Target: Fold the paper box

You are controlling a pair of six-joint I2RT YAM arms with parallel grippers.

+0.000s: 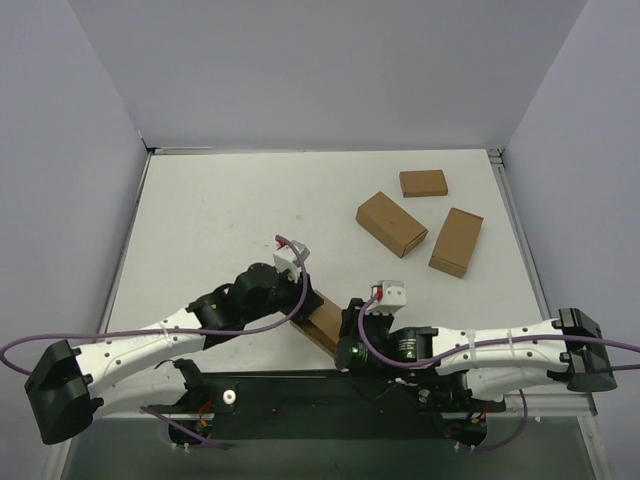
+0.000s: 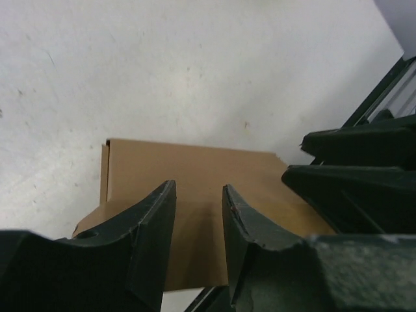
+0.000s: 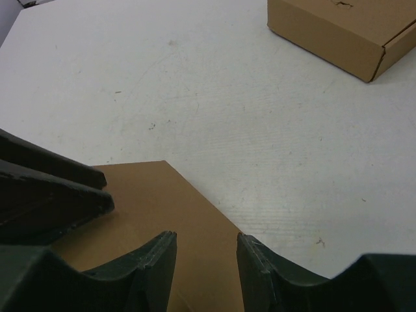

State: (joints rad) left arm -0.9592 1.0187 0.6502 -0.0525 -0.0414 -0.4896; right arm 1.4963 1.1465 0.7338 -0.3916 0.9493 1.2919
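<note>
Brown paper box (image 1: 322,322) lies directly under the left gripper (image 2: 198,188) and right gripper (image 3: 206,237) (both half-open, gripping nothing). Its long axis runs far-left to near-right.

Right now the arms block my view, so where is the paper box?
Top view: the paper box lies at the table's near edge, about centre, between the left claw and the right claw.

Right hand (image 3: 207,246) above paper box (image 3: 146,198)
</note>
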